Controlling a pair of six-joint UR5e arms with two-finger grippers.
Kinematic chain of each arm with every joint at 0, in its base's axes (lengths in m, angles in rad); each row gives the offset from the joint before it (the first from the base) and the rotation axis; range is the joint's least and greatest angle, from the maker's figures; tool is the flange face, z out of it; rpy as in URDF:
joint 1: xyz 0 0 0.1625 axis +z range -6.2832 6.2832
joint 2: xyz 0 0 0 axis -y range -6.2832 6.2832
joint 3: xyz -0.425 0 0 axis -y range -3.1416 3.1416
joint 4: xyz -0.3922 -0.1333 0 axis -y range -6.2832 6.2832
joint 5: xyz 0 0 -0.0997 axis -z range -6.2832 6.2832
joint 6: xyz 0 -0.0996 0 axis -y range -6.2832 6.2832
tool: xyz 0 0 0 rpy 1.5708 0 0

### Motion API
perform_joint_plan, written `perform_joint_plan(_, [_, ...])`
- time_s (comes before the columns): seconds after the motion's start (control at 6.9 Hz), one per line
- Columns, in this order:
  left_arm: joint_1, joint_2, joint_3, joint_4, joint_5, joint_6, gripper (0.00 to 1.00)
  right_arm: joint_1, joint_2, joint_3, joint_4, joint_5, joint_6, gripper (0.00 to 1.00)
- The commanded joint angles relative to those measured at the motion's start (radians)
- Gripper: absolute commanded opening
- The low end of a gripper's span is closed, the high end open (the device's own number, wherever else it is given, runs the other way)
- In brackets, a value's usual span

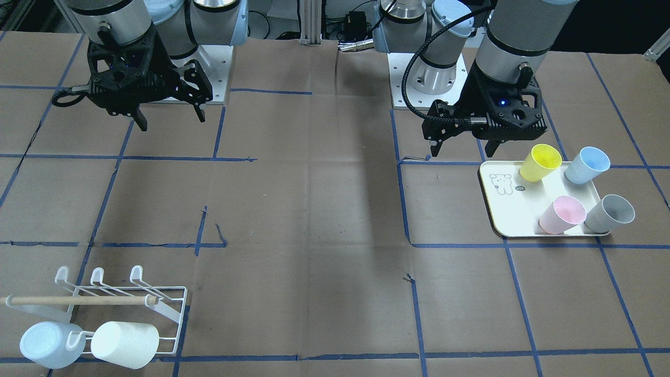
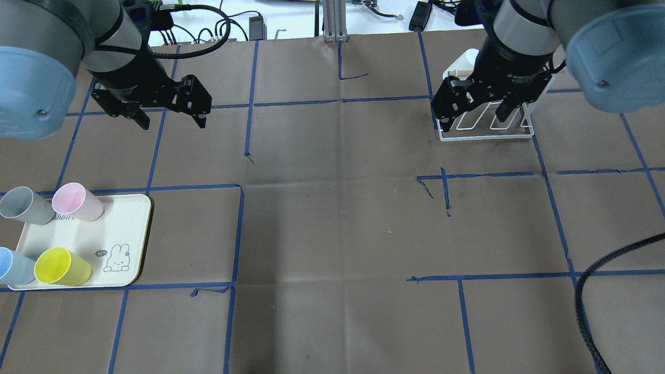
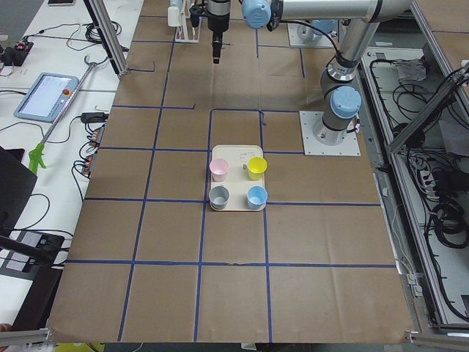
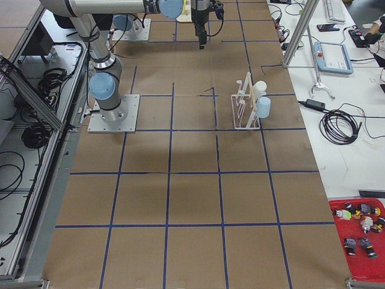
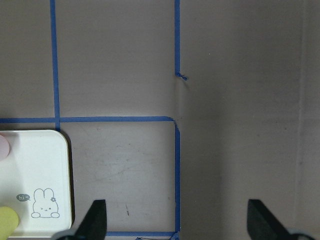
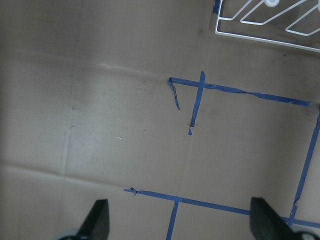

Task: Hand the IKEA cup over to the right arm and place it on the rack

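I'm reading this as the opening step, since nothing is being carried yet. The left claw (image 1: 461,150) is hovering over the tabletop (image 1: 314,209) just beside the cream tray (image 1: 510,209), its jaws spread wide and empty. The right claw (image 1: 171,121) is hanging equally wide and empty, well apart from the rack (image 1: 168,313).

The candidate cups are standing on the tray: yellow cup (image 1: 540,162), blue cup (image 1: 587,165), pink cup (image 1: 562,214) and grey cup (image 1: 610,213). I'm judging the next move to be lowering the left claw onto one of them, probably the yellow, which is nearest.

The front-facing view is showing me a pale blue cup (image 1: 44,344) and a white cup (image 1: 125,343) hanging on the rack. In the overhead view the right arm is hiding them.
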Motion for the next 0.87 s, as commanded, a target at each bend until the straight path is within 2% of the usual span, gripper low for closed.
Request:
perform_joint_plan(0.0, [0.000,0.000,0.002,0.000,0.002,0.002,1.00,-0.002,-0.031,0.026,-0.013,-0.010,-0.003,1.00])
perform_joint_plan(0.72, [0.000,-0.002,0.005,0.000,0.004,0.007,1.00,-0.002,-0.026,0.013,-0.019,-0.007,-0.003,1.00])
